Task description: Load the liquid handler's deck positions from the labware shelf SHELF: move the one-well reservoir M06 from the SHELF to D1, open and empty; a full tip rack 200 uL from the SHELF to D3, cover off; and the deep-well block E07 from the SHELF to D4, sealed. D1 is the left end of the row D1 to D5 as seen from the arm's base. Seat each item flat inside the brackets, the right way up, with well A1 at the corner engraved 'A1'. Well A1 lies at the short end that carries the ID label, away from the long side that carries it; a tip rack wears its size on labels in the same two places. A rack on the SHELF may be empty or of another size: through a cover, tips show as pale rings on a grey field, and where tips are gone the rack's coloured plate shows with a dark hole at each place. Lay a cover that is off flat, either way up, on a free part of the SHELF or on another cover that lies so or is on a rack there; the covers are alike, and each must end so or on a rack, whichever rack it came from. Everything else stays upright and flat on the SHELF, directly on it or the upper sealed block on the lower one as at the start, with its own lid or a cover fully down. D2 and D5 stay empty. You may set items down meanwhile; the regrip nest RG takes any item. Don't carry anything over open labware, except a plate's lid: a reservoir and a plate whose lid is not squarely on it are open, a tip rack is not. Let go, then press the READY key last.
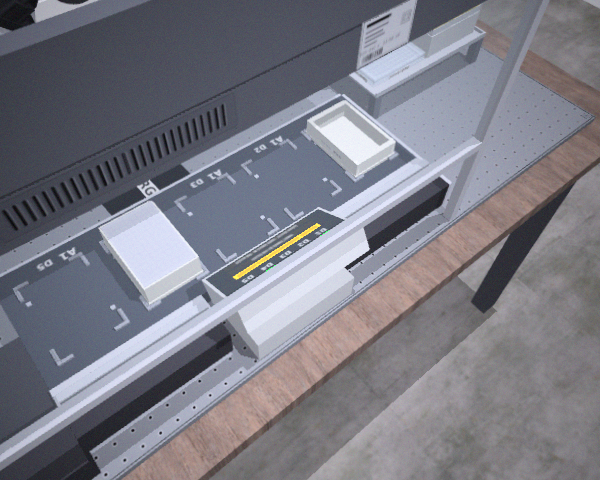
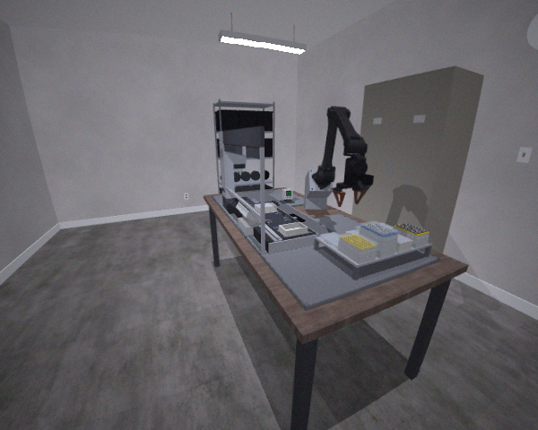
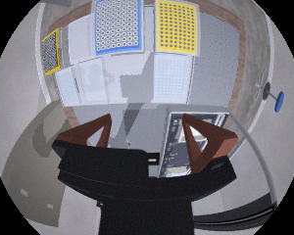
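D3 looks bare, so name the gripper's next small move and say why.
Probably swing the open, empty gripper toward the blue rack that shows tips, though its size label is unreadable. The open tub and sealed block already sit on the deck, while D3 holds nothing.

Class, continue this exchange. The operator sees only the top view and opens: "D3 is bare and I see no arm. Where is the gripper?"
Observer: The gripper hangs open and empty above the table, short of the shelf.
Operator: Which racks are on the shelf?
Observer: Three: a blue-rimmed rack between a yellow rack and a yellow-rimmed rack.
Operator: Any without tips?
Observer: The yellow rack shows its coloured plate with dark holes.
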Robot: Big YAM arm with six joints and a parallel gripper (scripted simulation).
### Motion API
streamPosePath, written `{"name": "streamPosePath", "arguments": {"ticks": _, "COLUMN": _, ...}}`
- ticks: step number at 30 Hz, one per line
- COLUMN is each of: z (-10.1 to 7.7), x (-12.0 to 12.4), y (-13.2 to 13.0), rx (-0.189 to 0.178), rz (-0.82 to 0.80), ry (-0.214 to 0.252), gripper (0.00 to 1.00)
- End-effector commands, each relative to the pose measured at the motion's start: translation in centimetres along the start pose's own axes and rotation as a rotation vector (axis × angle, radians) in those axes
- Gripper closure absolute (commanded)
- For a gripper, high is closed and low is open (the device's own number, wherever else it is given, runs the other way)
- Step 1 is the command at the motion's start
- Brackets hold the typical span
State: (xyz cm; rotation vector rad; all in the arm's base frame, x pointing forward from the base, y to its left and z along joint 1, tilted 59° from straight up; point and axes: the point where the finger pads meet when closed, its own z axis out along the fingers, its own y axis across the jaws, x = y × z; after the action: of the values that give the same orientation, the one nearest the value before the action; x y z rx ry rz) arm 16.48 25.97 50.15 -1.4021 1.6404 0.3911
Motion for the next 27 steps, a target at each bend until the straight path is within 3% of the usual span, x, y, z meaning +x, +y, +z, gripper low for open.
{"name": "streamPosePath", "arguments": {"ticks": 1, "z": -2.3, "x": 0.2, "y": -0.7, "rx": 0.041, "rz": -0.016, "ry": -0.056, "gripper": 0.00}}
{"name": "streamPosePath", "arguments": {"ticks": 27, "z": -1.4, "x": 12.6, "y": -0.4, "rx": 0.029, "rz": -0.020, "ry": -0.020, "gripper": 0.00}}
